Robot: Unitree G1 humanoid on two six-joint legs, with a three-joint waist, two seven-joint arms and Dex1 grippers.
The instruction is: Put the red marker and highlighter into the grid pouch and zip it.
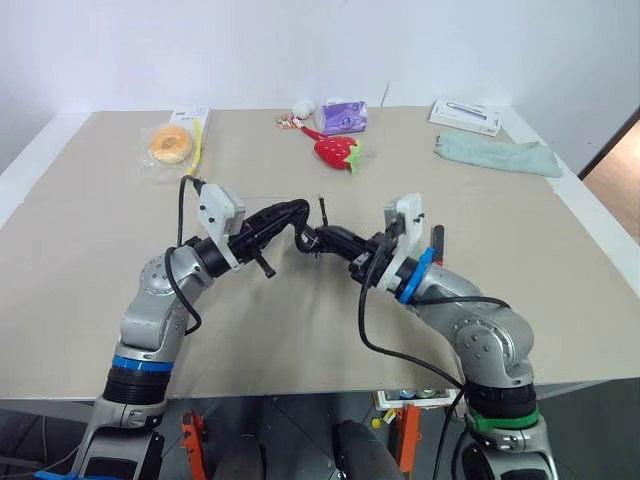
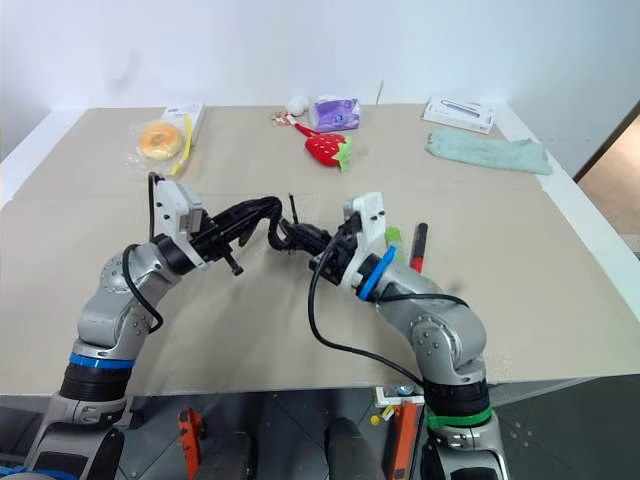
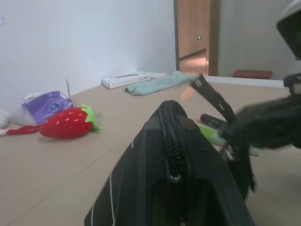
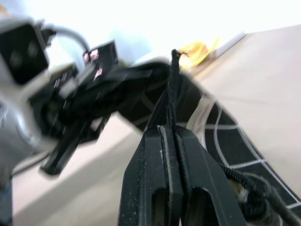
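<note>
Counter (image 1: 90,300) holdings, placed relative to the grid pouch (image 3: 155,174).

1. Left claw (image 1: 290,215): pressed together, pinching the pouch's left end, holding it off the counter.
2. Grid pouch: suspended between both claws.
3. Right claw (image 4: 171,136): pressed together on the black pull cord (image 4: 174,84).
4. Highlighter (image 2: 393,238) and red marker (image 2: 418,246): on the counter just right of the pouch, not inside.

Risk: zipping now would likely shut both pens out; a slipping cord would stall the zipper.
</note>
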